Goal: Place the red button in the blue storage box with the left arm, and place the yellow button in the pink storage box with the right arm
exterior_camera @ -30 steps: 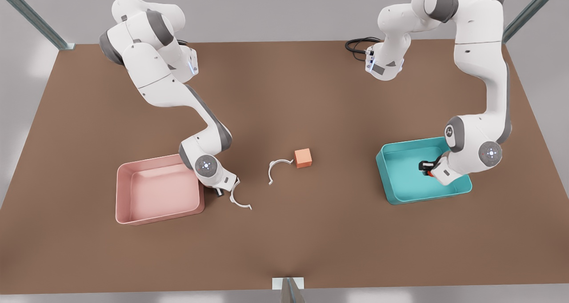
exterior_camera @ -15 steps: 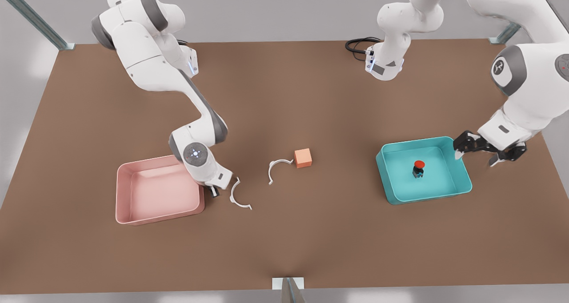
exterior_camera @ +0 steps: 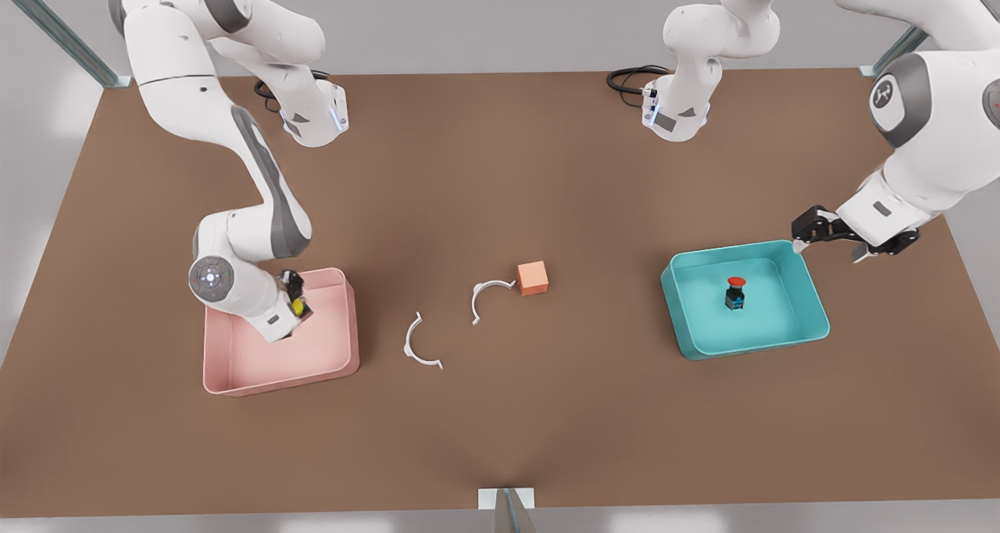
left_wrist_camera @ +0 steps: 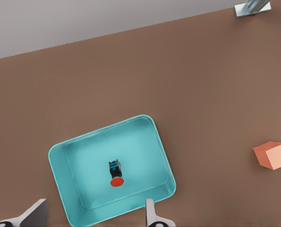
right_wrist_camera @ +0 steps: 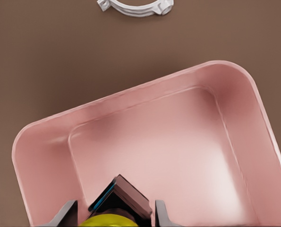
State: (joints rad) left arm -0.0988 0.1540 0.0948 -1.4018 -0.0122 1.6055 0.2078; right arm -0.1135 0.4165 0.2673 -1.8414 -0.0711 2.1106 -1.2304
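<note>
I have the right gripper (exterior_camera: 295,305) hanging over the pink storage box (exterior_camera: 234,378), on the front view's left, its fingers (right_wrist_camera: 68,213) clamped on the yellow button (exterior_camera: 298,307); in the right wrist view the button's dark base sits between the two tips, above the tray floor near one wall. On the front view's right, the red button (exterior_camera: 736,291) stands upright inside the blue storage box (exterior_camera: 687,338), and my left gripper (exterior_camera: 828,234) hangs empty with its fingers (left_wrist_camera: 36,213) spread apart, just past the tray's far right corner. My worry is the release. If I let go from this height, the small button could bounce or tip on its side. It sits close to the tray's wall, so a drift of the arm could drop it on the rim or outside. The white clips (exterior_camera: 422,345) and orange cube (exterior_camera: 532,277) lie well apart from both trays, so I see no risk there.
</note>
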